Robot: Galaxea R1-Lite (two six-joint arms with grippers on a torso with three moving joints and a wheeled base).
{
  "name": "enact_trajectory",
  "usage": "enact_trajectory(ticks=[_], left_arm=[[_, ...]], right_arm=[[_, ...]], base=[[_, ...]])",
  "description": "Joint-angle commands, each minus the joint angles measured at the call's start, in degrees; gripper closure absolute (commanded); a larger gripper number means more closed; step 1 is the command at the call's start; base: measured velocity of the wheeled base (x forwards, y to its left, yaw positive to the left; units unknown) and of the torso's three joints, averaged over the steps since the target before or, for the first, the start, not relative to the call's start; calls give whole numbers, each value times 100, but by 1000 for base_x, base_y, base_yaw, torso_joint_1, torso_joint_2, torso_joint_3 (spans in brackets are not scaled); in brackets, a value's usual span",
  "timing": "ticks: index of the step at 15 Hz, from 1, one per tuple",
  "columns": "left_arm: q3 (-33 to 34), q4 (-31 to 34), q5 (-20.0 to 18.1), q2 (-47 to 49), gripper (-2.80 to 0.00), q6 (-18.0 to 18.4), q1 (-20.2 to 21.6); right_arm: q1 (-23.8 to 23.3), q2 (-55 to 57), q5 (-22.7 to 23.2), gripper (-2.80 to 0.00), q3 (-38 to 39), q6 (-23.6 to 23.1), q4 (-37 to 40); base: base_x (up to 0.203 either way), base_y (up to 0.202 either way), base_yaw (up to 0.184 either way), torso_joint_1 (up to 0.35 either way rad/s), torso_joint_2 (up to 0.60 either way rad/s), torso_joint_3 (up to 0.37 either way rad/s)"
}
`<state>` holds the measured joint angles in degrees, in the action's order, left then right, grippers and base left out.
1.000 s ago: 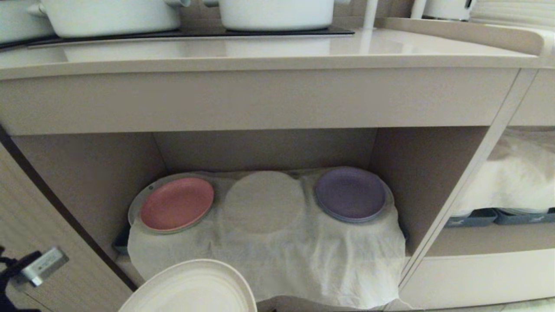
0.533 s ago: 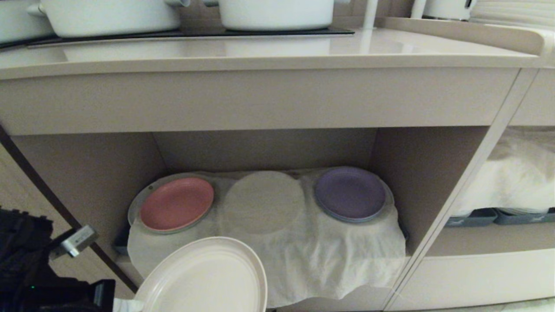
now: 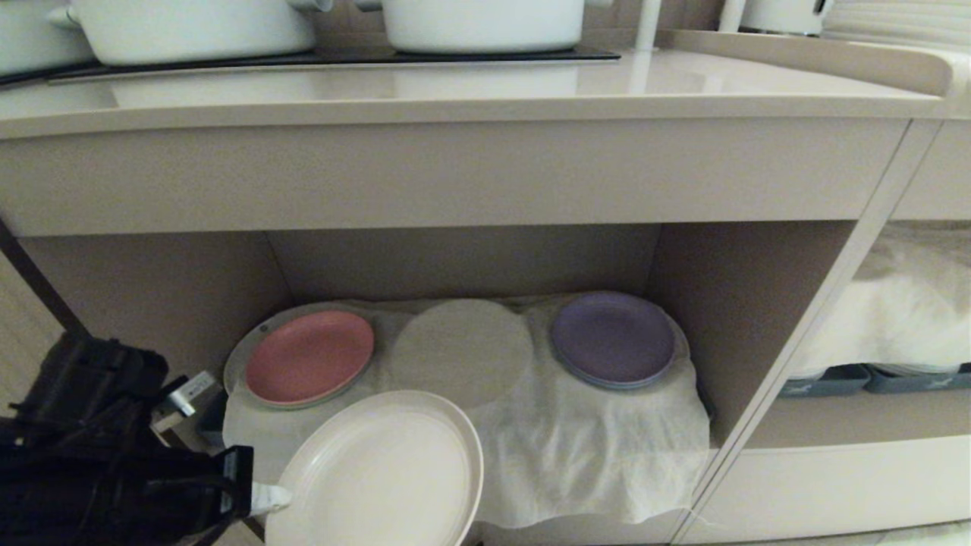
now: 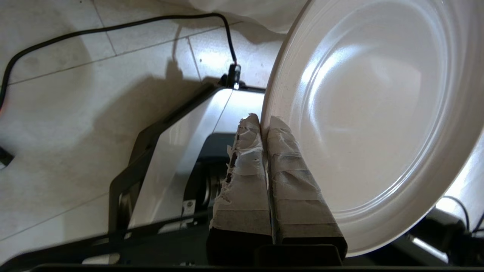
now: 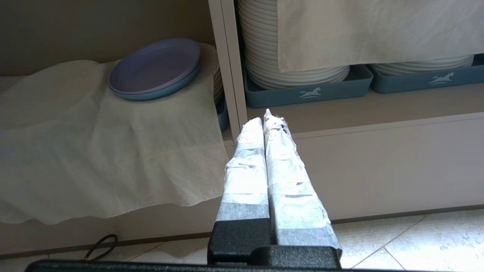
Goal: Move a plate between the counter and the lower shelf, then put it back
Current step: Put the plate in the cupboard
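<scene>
The cream plate point(image 3: 379, 470) point(image 4: 378, 113) hangs tilted in front of the lower shelf point(image 3: 728, 303), before the front drape of its white cloth point(image 3: 592, 440). My left gripper point(image 3: 269, 497) point(image 4: 264, 121) is shut on the plate's left rim, one taped finger on each side of it. The black left arm fills the lower left of the head view. The counter point(image 3: 455, 83) runs across above the shelf. In the right wrist view my right gripper point(image 5: 266, 117) is shut on nothing, low near the post between the two recesses.
On the cloth a pink plate point(image 3: 309, 356) lies at the left, a purple plate point(image 3: 611, 338) at the right, and a covered round bump point(image 3: 463, 349) between them. White pots point(image 3: 190, 26) stand on the hob. Blue-grey trays point(image 5: 306, 90) hold stacked white plates in the neighbouring recess. A black cable point(image 4: 113, 30) crosses the floor tiles.
The left arm has come into the head view from the lower left, moving the plate a little right, closer to the shelf's front. The right arm has not moved.
</scene>
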<state>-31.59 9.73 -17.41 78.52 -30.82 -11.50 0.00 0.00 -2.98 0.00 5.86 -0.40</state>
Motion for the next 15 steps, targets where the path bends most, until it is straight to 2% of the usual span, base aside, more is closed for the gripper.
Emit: enact_trajectory(ticks=[1, 8, 12, 15], left_arm=[[-16, -151, -9, 383, 0, -65, 0], [-210, -1218, 37, 1408, 0, -512, -56], [-565, -1306, 50, 1745, 0, -810, -201], [-670, -1314, 122, 1873, 0, -904, -343]], right_arm=[[0, 0, -1, 0, 0, 3, 1], [0, 0, -1, 0, 0, 3, -4], [0, 0, -1, 0, 0, 3, -1], [0, 0, -1, 0, 0, 3, -4]], base=[[0, 0, 0, 0, 0, 0], [0, 0, 0, 0, 0, 0], [0, 0, 0, 0, 0, 0], [0, 0, 0, 0, 0, 0]])
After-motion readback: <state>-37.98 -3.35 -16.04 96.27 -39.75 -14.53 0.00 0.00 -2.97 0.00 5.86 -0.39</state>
